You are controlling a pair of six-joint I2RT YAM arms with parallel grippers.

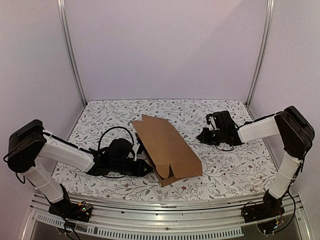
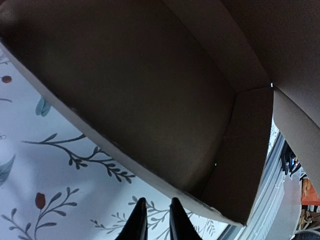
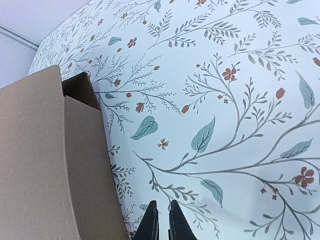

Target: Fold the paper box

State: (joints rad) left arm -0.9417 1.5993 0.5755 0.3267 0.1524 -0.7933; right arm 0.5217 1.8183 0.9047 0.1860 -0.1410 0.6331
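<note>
My L gripper (image 2: 158, 210): tips a crack apart, empty, low on the floral tablecloth (image 1: 230, 172) at the left edge of the brown corrugated cardboard box (image 1: 167, 147), which sits part-folded mid-table. My R gripper (image 3: 162, 212): barely parted, empty, just right of the box.

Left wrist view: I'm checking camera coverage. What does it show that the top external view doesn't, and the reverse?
Only the left wrist view: the shaded inside of the paper box with a side flap, and the tips of the left hand, holding nothing. Only top external: the box's outer panel, the left arm, the right arm and the right hand, apart from the box. Both: the box on the floral table cover.
</note>
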